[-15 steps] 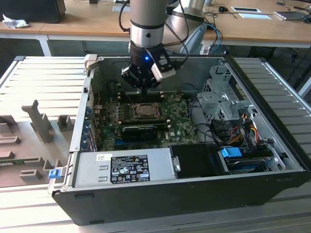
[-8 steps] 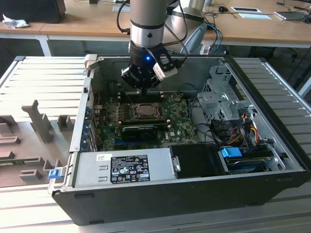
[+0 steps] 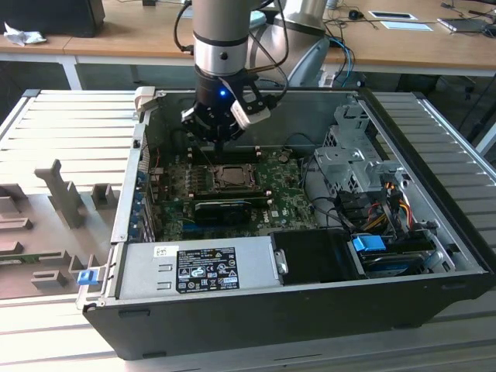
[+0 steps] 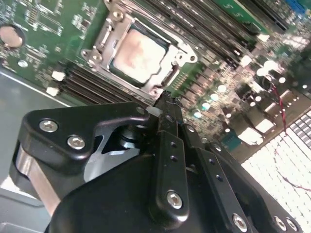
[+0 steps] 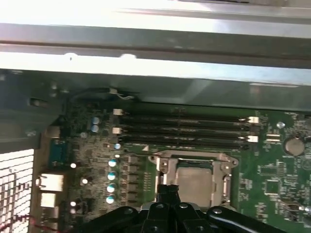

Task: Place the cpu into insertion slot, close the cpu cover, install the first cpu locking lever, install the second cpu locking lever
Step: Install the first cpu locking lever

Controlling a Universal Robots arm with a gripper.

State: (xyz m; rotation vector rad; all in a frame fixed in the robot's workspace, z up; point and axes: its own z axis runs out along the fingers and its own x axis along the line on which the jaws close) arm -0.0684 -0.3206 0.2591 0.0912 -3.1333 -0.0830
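Observation:
The cpu [image 4: 138, 53] lies flat in the insertion slot on the green board, its dull silver top facing up; it also shows in the first wrist view [image 5: 194, 180] and the exterior view [image 3: 230, 177]. The silvery cpu cover [image 4: 103, 38] lies down around it as a frame [image 5: 166, 171], hiding most of the slot. My gripper [image 4: 164, 98] hovers just above the socket's edge with its black fingers pressed together and nothing between them. In the exterior view the gripper [image 3: 221, 145] hangs over the far side of the socket. Its tips [image 5: 168, 190] overlap the cover's corner.
Several long black memory slots [image 5: 184, 128] run beside the socket. More memory slots sit in front of it. The power supply [image 3: 198, 267], drive cage [image 3: 353, 163] and grey case wall [image 5: 155, 82] hem in the board. A coin battery [image 5: 294, 144] lies nearby.

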